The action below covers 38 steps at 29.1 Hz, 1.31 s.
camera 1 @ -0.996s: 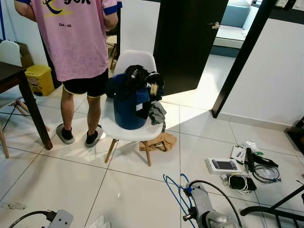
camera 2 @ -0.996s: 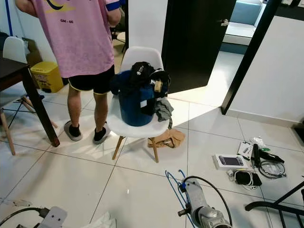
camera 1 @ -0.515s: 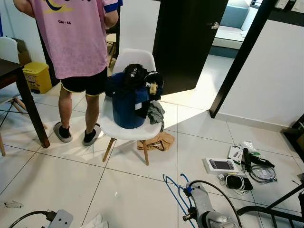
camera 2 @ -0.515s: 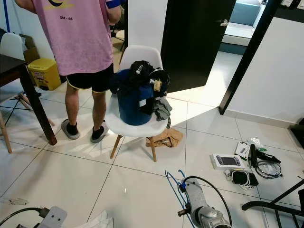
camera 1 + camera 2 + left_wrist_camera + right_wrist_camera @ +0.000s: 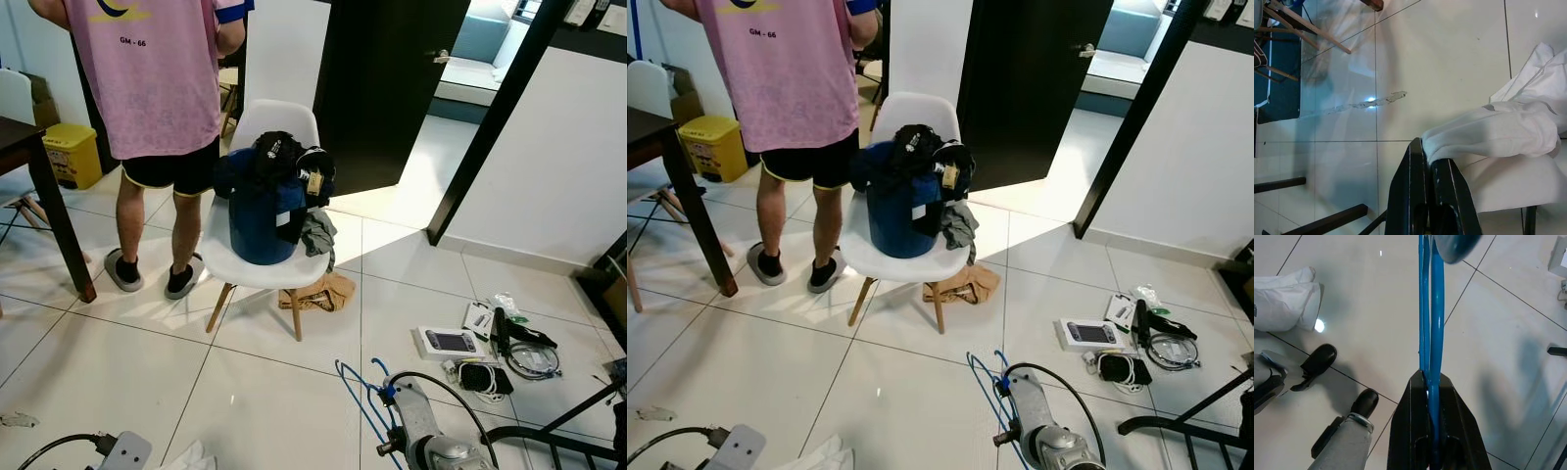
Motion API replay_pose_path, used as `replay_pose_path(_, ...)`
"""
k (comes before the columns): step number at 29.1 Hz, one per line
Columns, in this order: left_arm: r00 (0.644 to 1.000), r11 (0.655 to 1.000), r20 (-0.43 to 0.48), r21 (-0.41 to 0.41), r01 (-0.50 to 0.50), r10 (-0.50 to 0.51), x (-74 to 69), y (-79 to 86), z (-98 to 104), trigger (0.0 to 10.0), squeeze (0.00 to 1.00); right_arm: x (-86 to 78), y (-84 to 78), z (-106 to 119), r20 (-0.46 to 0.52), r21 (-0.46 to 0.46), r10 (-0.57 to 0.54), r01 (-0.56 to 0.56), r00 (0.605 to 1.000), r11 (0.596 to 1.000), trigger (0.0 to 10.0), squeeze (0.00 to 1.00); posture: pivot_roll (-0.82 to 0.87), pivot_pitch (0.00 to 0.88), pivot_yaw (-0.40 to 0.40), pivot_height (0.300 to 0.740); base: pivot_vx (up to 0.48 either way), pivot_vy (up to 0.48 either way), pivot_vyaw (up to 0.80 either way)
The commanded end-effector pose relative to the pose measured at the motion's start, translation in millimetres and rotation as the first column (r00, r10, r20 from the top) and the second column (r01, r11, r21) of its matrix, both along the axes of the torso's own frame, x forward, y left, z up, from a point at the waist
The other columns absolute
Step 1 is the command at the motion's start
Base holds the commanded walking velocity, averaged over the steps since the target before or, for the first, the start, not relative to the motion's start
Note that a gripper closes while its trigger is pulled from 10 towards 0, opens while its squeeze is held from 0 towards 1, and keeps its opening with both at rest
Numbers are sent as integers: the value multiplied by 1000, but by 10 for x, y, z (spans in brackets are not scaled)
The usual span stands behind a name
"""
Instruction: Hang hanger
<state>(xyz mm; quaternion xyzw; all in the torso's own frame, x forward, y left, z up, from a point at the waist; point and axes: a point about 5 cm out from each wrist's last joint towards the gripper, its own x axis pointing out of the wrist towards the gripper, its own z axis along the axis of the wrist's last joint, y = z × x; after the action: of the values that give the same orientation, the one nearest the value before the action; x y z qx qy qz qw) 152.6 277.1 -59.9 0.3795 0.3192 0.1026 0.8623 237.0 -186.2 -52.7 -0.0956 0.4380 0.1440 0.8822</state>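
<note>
A thin blue plastic hanger (image 5: 1431, 308) is clamped between the closed fingers of the right gripper (image 5: 1429, 382), its far end cut off by the frame — its loops reach out past the fingertips over the white floor tiles (image 5: 127, 372). White crumpled cloth (image 5: 1498, 132) is pinched in the shut left gripper (image 5: 1425, 152) — its extent is hidden.
</note>
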Motion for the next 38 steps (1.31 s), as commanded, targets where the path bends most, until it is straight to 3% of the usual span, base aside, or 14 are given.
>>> replay_pose_path(1,1000,1000,-7,3,11,-11,5,-14,-5,10000,0,16,-50,17,-2,-14,0,0,1000,1000,10000,0,328,0,-173,740,0,0,0)
replay_pose_path(38,1000,1000,-5,3,12,-12,26,-18,0,10000,0,32,-50,28,1,-13,1,-1,1000,1000,10000,0,321,0,-153,740,0,0,0)
